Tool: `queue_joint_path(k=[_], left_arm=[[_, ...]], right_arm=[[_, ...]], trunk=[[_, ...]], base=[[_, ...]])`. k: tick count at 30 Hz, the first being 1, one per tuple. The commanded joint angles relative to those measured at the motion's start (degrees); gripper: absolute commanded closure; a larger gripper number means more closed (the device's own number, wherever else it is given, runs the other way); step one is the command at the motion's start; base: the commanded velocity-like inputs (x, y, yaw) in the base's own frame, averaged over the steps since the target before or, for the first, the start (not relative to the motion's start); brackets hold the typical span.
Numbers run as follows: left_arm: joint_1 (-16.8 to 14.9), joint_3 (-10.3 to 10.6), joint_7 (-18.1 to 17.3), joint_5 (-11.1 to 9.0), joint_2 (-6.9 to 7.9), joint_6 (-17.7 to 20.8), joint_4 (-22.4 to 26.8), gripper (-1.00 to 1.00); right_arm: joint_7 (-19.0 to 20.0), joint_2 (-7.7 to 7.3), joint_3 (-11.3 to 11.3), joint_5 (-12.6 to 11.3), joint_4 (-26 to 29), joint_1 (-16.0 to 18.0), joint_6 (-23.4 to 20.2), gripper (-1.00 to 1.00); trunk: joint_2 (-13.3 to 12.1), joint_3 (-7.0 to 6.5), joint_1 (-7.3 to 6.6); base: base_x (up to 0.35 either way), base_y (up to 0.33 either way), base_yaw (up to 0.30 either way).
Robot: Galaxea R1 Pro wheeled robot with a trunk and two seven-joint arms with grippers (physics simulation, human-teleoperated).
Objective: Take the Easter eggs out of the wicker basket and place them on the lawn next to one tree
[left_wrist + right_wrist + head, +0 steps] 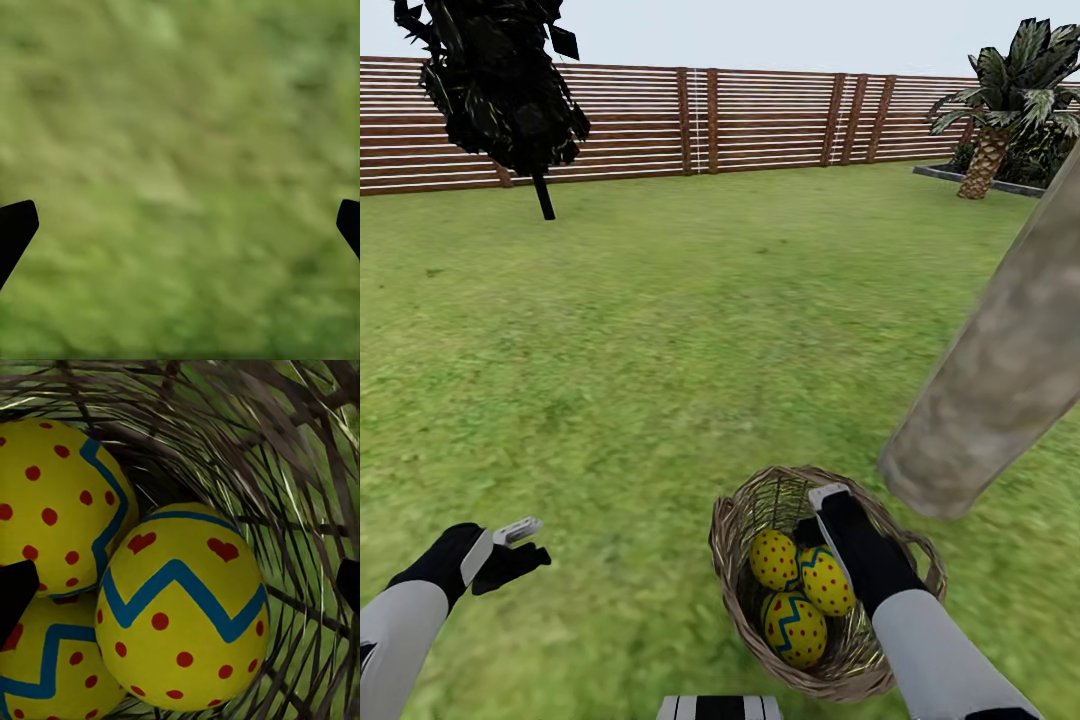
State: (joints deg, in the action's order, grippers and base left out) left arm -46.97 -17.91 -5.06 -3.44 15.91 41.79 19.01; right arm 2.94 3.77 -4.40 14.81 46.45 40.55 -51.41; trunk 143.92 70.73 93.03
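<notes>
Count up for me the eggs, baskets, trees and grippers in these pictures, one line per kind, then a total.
Yellow red-dotted Easter eggs with blue zigzag bands: 3
Round brown wicker basket: 1
Trees, counting the palm: 3
Grippers: 2
Total: 9

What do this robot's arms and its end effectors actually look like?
Both arms have smooth light-grey forearms ending in black wrist housings. The left end effector and right end effector each show a flat white finger with a grey pad beside black parts. No cables or markings are visible.
</notes>
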Motion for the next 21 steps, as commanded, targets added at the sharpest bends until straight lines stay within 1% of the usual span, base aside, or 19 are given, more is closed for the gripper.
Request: queue_joint_path(k=[1,5,8,14,16,19,21], left_arm=[[0.0,-0.2,0.1,-0.3,0.00,0.4,0.1,-1.00],[0.0,-0.2,0.1,-0.3,-0.01,0.4,0.1,-1.00],[0.0,-0.2,0.1,-0.3,-0.01,0.4,0.1,-1.00],[0.0,-0.2,0.1,-0.3,0.00,0.4,0.1,-1.00],[0.0,-0.2,0.1,-0.3,0.00,0.4,0.1,-1.00],[0.0,-0.2,0.1,-0.3,0.00,0.4,0.1,-1.00],[0.0,-0.2,0.1,-0.3,0.00,0.4,0.1,-1.00]], right_arm=[[0.3,0.00,-0.1,0.5,0.1,0.1,-0.3,-1.00],[0.2,0.09,-0.1,0.4,0.1,0.1,-0.5,-1.00],[0.2,0.13,0.0,0.3,-0.1,0.1,-0.6,-1.00],[0.2,-0.18,0.1,0.3,-0.7,0.1,-2.1,-1.00],[0.1,-0.24,0.1,0.3,-0.8,0.1,-2.1,-1.00],[0.0,-0.33,0.2,0.4,-0.7,0.1,-2.1,-1.00],[0.0,-0.34,0.2,0.4,-0.8,0.1,-2.1,-1.00]], trunk=[[0.0,0.05,-0.01],[0.1,0.93,0.09],[0.1,0.93,0.09],[0.1,2.04,0.22],[0.1,2.04,0.22],[0.2,2.70,0.30],[0.2,2.70,0.30]], base=[[0.000,0.000,0.000],[0.000,0.000,0.000],[0.000,0.000,0.000],[0.000,0.000,0.000],[0.000,0.000,0.000],[0.000,0.000,0.000],[0.000,0.000,0.000]])
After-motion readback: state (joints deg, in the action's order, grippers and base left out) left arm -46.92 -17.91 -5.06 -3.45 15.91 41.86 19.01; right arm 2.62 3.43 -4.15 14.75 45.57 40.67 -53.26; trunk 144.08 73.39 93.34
